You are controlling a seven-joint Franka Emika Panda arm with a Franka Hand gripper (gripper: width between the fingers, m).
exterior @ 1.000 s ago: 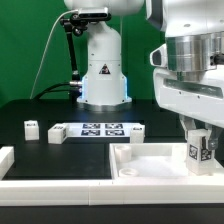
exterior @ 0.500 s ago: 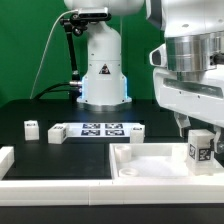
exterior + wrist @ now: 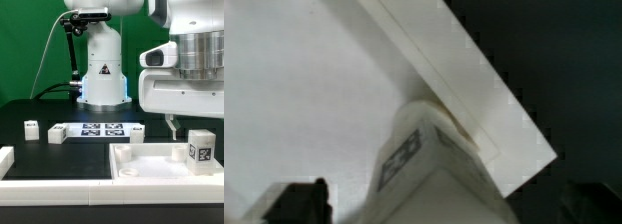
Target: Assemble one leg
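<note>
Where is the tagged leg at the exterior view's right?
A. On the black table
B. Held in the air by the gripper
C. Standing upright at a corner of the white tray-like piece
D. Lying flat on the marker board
C: the leg stands upright at the tray-like piece's corner, and the gripper hangs above, apart from it.

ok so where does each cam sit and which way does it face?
Exterior view: off the arm, low, facing across the tray and marker board toward the robot base; the arm's wrist and one finger show on the exterior view's right.
Wrist view: on the wrist, looking down on the leg and the tray rim; a dark finger shows.
Shared: leg, tray, finger.
</note>
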